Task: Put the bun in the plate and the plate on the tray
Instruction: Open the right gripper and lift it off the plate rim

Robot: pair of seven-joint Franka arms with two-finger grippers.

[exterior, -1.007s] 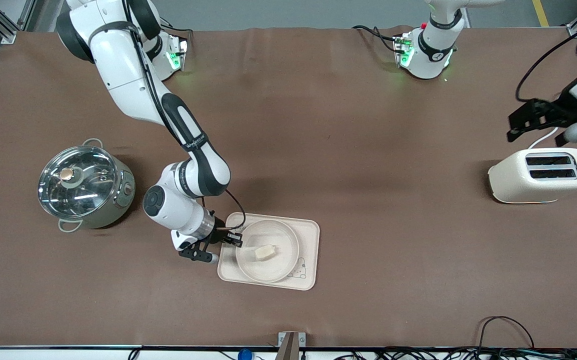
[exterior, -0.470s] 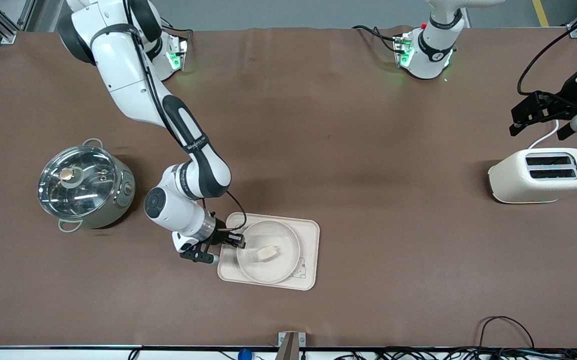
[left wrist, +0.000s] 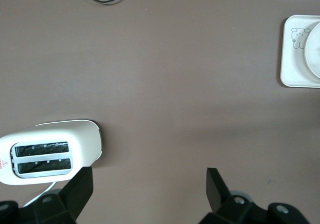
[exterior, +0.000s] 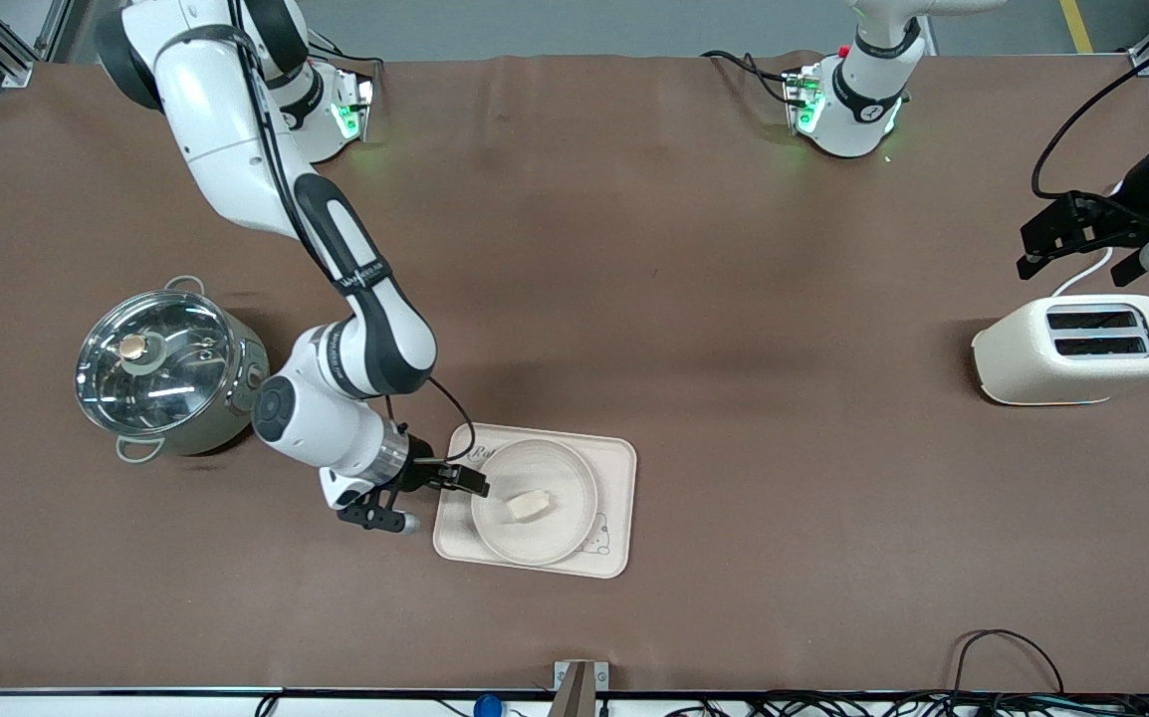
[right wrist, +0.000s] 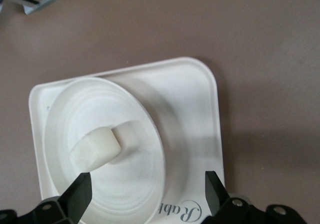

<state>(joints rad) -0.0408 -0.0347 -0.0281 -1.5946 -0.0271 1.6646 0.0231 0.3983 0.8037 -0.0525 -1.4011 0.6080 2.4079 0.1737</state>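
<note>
We note the right arm reaching from the upper left of the front view down to lower centre, elbow bent, wrist low. The right tool [exterior: 430, 498] sits at the tray's edge toward the right arm's end, fingers spread and released, holding nothing; in the right wrist view its fingertips [right wrist: 80, 186] stand apart with the plate between them.

The left arm waits at the right edge of the front view. The left tool [exterior: 1082, 244] hangs over the desk near the toaster [exterior: 1077, 349], released and empty.

The bun [exterior: 527, 506] lies in the plate [exterior: 574, 473], and the plate rests on the tray [exterior: 616, 458], lower centre of the front view. A lidded steel pot [exterior: 168, 370] stands at mid left.

The desk [exterior: 734, 299] carries a brown cover. Cables [exterior: 1003, 647] trail along the lower right edge.
</note>
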